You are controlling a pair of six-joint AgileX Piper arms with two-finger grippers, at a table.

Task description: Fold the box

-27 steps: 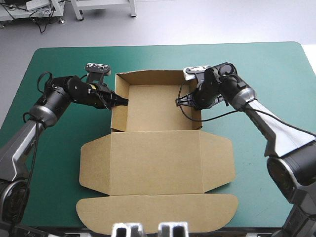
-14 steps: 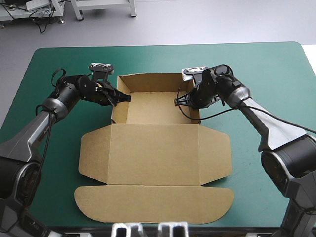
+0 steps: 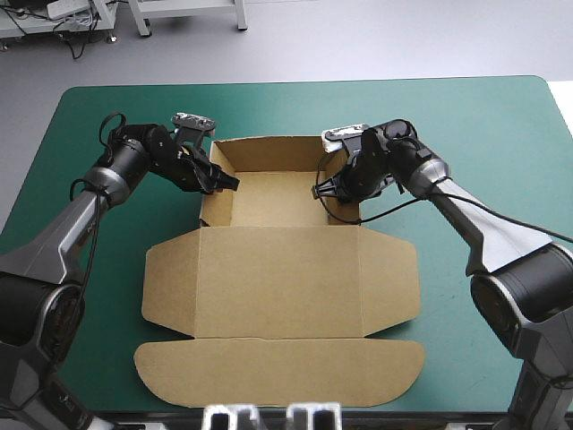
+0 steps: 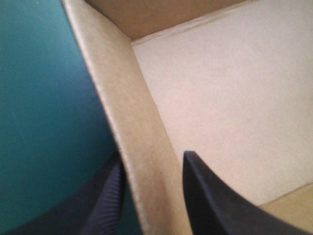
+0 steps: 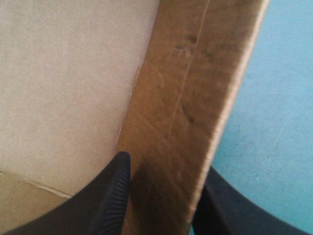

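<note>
The brown box [image 3: 282, 278] lies mid-table as an open tray, its lid flat toward the near edge. The tray's back and side walls stand raised. My left gripper [image 3: 224, 180] is partly open over the box's left wall [image 4: 132, 122], one black finger outside over the teal-green cover and one inside over the tray floor. My right gripper [image 3: 323, 191] is partly open over the right wall [image 5: 195, 98] in the same way. In the left wrist view the gripper [image 4: 151, 196] straddles the wall's top edge. In the right wrist view the gripper [image 5: 164, 200] does likewise.
The teal-green cover [image 3: 466, 125] shows bare around the box on all sides. The lid's rounded front flap [image 3: 277, 372] reaches close to the table's near edge.
Both grippers have opened a little on the side walls. The whole box has slid a little toward the far edge, and the left wrist has swung farther away and inward.
</note>
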